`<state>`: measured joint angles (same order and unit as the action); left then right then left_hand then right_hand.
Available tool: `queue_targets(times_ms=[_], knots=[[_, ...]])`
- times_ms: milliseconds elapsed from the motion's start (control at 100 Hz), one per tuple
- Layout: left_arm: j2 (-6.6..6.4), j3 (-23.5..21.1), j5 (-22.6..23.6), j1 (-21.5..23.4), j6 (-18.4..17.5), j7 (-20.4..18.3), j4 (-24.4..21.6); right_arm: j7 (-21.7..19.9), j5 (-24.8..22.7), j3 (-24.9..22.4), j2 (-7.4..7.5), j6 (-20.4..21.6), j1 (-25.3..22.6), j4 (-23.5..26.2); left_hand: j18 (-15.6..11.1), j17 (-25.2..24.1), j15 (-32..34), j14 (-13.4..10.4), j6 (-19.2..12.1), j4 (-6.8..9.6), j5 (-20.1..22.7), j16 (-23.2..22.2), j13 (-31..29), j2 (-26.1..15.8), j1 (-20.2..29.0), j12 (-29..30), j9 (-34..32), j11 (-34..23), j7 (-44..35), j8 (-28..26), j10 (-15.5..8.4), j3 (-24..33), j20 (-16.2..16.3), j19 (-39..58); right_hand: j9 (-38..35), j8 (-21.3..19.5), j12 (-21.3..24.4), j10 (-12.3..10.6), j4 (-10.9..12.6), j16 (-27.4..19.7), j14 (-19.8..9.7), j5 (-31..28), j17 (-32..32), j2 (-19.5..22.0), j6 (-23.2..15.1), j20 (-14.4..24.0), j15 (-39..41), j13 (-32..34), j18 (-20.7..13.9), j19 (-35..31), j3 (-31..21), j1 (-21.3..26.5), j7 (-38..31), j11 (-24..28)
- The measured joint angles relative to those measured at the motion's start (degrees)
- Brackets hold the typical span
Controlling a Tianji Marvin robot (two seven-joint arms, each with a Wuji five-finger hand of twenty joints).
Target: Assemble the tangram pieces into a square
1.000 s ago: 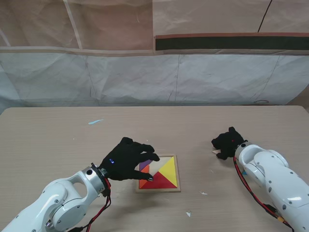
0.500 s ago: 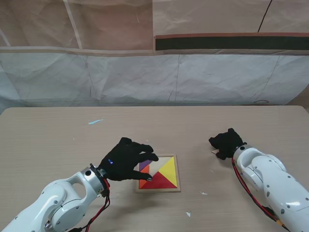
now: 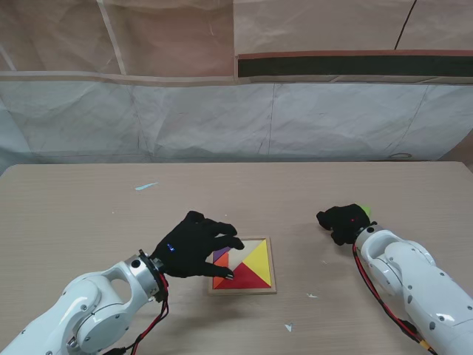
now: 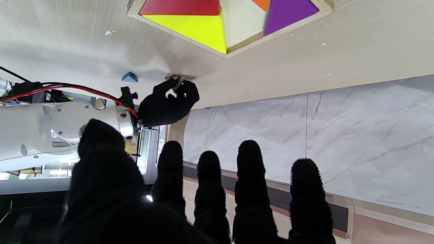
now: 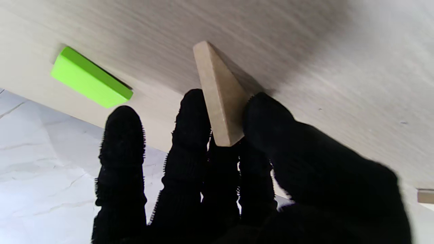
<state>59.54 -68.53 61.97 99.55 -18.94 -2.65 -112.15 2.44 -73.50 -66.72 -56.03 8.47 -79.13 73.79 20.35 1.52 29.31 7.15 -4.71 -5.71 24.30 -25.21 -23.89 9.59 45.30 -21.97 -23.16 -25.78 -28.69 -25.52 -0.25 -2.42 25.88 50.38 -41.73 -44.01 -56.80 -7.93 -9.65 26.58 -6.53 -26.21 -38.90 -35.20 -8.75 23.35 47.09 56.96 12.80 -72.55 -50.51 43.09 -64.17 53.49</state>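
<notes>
Stand view, tray: square wooden puzzle tray (image 3: 269, 290) mid-table, holds yellow triangle piece (image 3: 256, 259), red triangle piece (image 3: 250, 278), orange piece (image 3: 219, 258), purple piece (image 3: 219, 251), pale unpainted piece (image 3: 238, 254).
Stand view, left hand: black-gloved left hand (image 3: 194, 245) over tray's left part, fingers spread, nothing held; contact with pieces unclear.
Stand view, right hand: black-gloved right hand (image 3: 343, 222) right of tray, well apart, fingers curled; grip hidden; bright green piece (image 3: 364, 211) peeks at its far side.
Left wrist view, tray: tray corner (image 4: 226, 53) plus yellow (image 4: 200, 27), red (image 4: 179, 6), purple (image 4: 286, 13).
Left wrist view, left hand: fingers (image 4: 249, 176) straight, apart, empty.
Left wrist view, extra: small blue triangle piece (image 4: 130, 77) on the table near the right hand (image 4: 168, 105), not made out from the stand; tan piece (image 4: 177, 80) at that hand's fingertips.
Right wrist view, grip: thumb and fingers (image 5: 191, 115) pinch plain wooden triangle piece (image 5: 218, 96), tilted on edge, tip at light wood table (image 5: 305, 44).
Right wrist view, green: green block (image 5: 90, 78) flat on the table near its edge, apart from fingers.
</notes>
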Motion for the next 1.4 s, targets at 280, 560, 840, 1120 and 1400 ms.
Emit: queue_targets(times_ms=[280,560,840,1120,1400], knots=[[-0.03,-0.06,0.01,-0.04,-0.04,-0.15,-0.36,-0.40,1.75,0.21,-0.35,-0.29,0.44,-0.76,0.00,0.09,0.00,-0.02,0.00,0.00,0.00,0.00,0.00,0.00,0.00,0.00,0.00,0.00,0.00,0.00,0.00,0.00,0.10,0.00,0.01,7.57,5.08,1.36,0.54,-3.42,1.26,-0.92,-5.66,0.91,-2.15,0.00,-7.71,3.41,-0.01,0.88,-0.09,2.87,0.14,-4.74],[-0.11,0.19,-0.29,-0.32,-0.10,-0.77,-0.36,-3.72,4.47,-2.49,-0.86,0.45,-0.38,0.05,0.00,0.10,0.00,0.04,0.00,0.00,0.00,0.00,0.00,0.00,0.00,0.00,0.00,0.00,0.00,0.00,0.00,0.00,0.14,0.00,-1.70,16.94,13.22,2.52,0.55,-2.97,1.41,-2.34,-6.28,1.92,0.24,-0.92,-11.65,3.47,-0.01,5.27,3.91,3.47,7.08,-13.47],[-0.17,0.98,-0.79,-1.24,-0.18,-1.10,0.00,-6.41,5.17,-4.44,-0.71,2.23,-1.51,1.70,0.00,0.12,0.00,0.12,0.00,0.00,0.00,0.00,0.00,0.00,0.01,0.00,0.00,0.00,0.00,0.00,0.00,0.00,0.19,0.00,2.39,10.89,22.63,3.90,4.63,-2.92,1.64,-2.04,-1.19,4.40,5.13,-0.94,-13.53,0.16,-0.02,6.05,3.32,-4.70,17.24,-16.63],[-0.26,2.03,-2.45,-2.47,-0.57,-2.42,0.69,-7.60,3.89,-5.41,-0.59,2.37,-2.24,2.68,0.00,0.72,0.00,0.06,0.01,0.00,0.00,0.00,0.00,0.00,0.01,0.00,-1.11,0.00,0.01,0.00,0.00,0.00,0.21,0.05,4.28,9.63,23.18,4.61,4.75,-4.18,1.64,-1.05,-0.65,4.38,7.42,-0.94,-15.89,-0.51,-0.02,6.19,2.63,-5.25,22.46,-17.25],[-0.62,3.70,-6.63,-5.30,-1.99,-7.90,1.24,-9.00,-1.01,-5.90,-0.30,-0.49,-3.71,4.66,0.00,0.72,0.00,0.06,0.01,0.00,0.00,0.00,0.00,0.00,0.01,0.00,-1.11,0.00,0.01,0.00,0.00,0.00,0.21,0.05,-0.19,7.68,21.08,4.71,3.41,-3.68,0.44,-0.19,-6.36,1.24,9.16,-3.05,-18.76,4.08,-0.08,7.69,1.29,4.67,18.12,-16.34]])
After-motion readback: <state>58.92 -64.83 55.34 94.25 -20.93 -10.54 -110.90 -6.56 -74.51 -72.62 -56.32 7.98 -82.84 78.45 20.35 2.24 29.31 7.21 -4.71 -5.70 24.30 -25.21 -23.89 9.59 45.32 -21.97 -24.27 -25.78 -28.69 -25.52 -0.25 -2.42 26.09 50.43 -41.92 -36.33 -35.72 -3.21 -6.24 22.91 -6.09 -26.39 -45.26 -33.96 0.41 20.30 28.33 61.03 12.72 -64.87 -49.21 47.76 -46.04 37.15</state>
